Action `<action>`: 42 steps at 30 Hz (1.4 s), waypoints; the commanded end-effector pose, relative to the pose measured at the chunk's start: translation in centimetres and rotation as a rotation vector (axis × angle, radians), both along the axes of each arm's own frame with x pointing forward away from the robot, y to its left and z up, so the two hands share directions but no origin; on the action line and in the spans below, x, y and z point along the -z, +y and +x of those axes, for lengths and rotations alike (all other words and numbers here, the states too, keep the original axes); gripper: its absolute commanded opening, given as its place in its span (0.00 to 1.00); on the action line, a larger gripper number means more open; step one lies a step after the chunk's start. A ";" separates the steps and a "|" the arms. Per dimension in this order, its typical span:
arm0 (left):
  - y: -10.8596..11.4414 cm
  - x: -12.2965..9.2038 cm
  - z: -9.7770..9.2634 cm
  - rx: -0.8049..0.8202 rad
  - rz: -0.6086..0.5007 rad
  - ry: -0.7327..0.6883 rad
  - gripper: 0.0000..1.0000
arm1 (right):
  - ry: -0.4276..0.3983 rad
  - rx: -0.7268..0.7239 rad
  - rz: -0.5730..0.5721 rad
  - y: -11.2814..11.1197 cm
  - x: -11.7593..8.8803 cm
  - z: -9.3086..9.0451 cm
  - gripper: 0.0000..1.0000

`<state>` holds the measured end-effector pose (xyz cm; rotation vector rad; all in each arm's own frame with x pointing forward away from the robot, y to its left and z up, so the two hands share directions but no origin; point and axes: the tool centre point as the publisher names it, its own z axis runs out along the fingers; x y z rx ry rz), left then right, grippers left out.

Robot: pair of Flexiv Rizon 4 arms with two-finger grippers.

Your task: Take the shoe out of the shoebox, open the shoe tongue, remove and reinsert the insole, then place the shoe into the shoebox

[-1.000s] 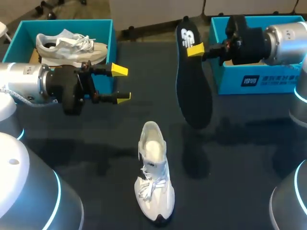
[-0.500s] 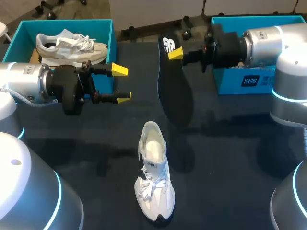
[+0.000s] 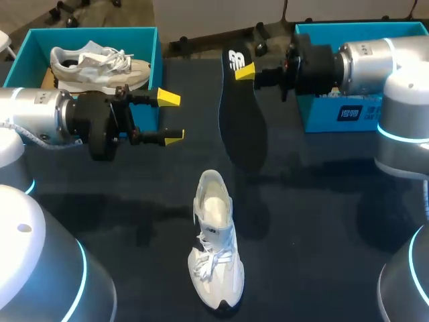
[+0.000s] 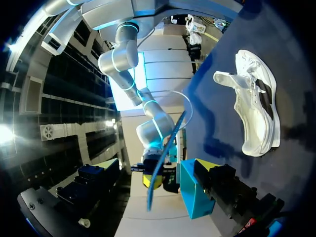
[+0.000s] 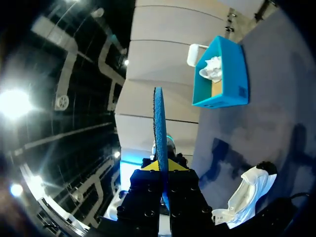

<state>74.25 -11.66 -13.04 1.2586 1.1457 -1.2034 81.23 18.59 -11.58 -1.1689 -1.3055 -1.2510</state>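
A white shoe (image 3: 214, 241) stands on the dark table (image 3: 322, 221), toe toward the front edge, its mouth open. My right gripper (image 3: 245, 71) is shut on the heel end of a black insole (image 3: 238, 121), which hangs above the table behind the shoe. From the right wrist the insole (image 5: 159, 123) shows edge-on between the yellow tips of that gripper (image 5: 159, 167), with the shoe (image 5: 247, 195) below. My left gripper (image 3: 169, 118) stands open and empty, to the left of the insole. From the left wrist I see the shoe (image 4: 254, 111) and the insole (image 4: 163, 163).
A teal shoebox (image 3: 158, 54) at the back left holds a second pale shoe (image 3: 100, 67). Another teal shoebox (image 3: 348, 114) stands at the back right, behind my right arm. The left box (image 5: 219, 74) also shows in the right wrist view.
My right arm has carried the insole leftward, from near the right box to behind the shoe. The left arm and the shoe have not moved.
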 end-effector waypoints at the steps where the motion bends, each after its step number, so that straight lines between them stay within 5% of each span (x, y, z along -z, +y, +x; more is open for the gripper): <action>1: -1.0 0.3 0.7 -0.004 -0.022 -0.006 1.00 | 0.052 0.013 -0.016 1.0 1.1 0.4 0.00; 25: -4.6 2.0 1.3 -0.042 -0.042 -0.024 1.00 | 0.099 0.038 0.002 1.4 1.7 0.8 0.00; 42: -5.0 1.3 1.3 -0.135 -0.013 -0.095 1.00 | 0.099 0.038 0.002 1.4 1.7 0.8 0.00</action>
